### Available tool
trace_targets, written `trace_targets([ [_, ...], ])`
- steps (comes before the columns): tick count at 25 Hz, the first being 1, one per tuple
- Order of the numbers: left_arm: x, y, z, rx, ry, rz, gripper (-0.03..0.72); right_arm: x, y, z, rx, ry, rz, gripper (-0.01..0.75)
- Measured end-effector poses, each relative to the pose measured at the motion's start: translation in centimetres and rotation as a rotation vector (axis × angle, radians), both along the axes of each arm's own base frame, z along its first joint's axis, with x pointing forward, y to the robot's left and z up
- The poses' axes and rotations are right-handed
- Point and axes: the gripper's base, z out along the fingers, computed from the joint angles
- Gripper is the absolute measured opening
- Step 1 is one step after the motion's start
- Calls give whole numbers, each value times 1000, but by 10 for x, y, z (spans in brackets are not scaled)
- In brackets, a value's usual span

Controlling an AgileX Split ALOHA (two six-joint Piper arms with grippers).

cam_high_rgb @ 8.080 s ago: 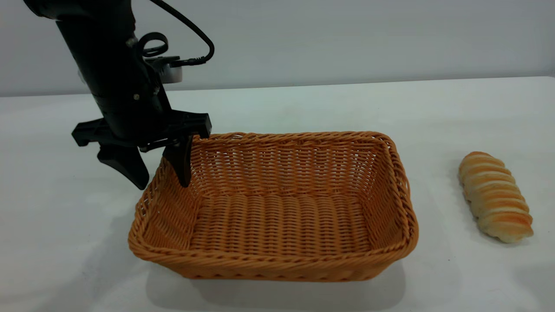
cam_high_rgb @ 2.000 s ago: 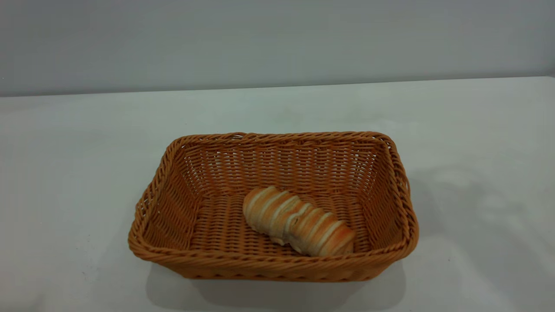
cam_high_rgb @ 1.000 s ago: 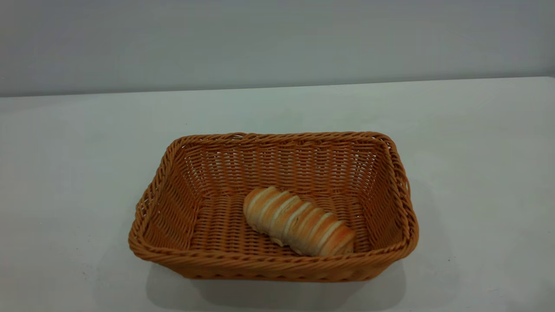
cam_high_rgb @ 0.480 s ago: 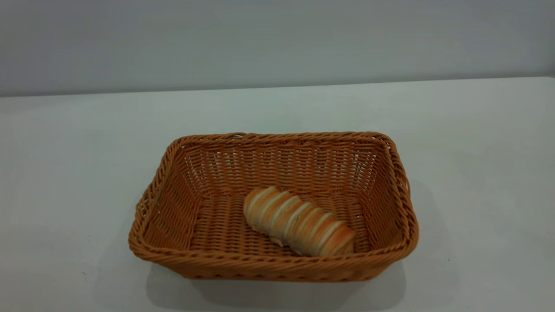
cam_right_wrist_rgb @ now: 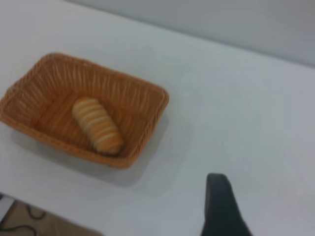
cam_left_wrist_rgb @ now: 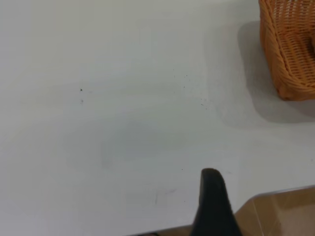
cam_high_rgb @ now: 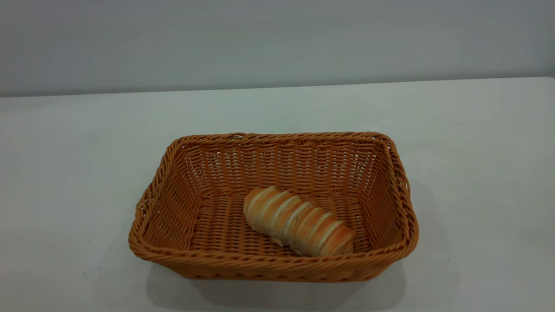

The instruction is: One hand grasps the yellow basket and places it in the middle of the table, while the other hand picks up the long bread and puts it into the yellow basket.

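Your yellow basket (cam_high_rgb: 277,271) sits near the middle of the table (cam_high_rgb: 65,173). The long bread (cam_high_rgb: 298,221) lies inside it on the woven floor, angled, toward the near wall. Neither arm shows in your exterior view. Each wrist view shows one dark finger only: left (cam_left_wrist_rgb: 211,206), right (cam_right_wrist_rgb: 222,206); finger spread cannot be determined.

both arms pulled back, one dark finger (cam_left_wrist_rgb: 212,206) visible each.
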Motion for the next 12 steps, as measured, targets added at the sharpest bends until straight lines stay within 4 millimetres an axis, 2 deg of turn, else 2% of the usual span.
trace_targets([
  [6, 0, 0, 0, 0, 0, 0, 561, -18, -5, -50, 16, 5, -12, 491],
  [12, 0, 0, 0, 1, 0, -1, 561, -17, -6, -85, 18, -35, -28, 491],
])
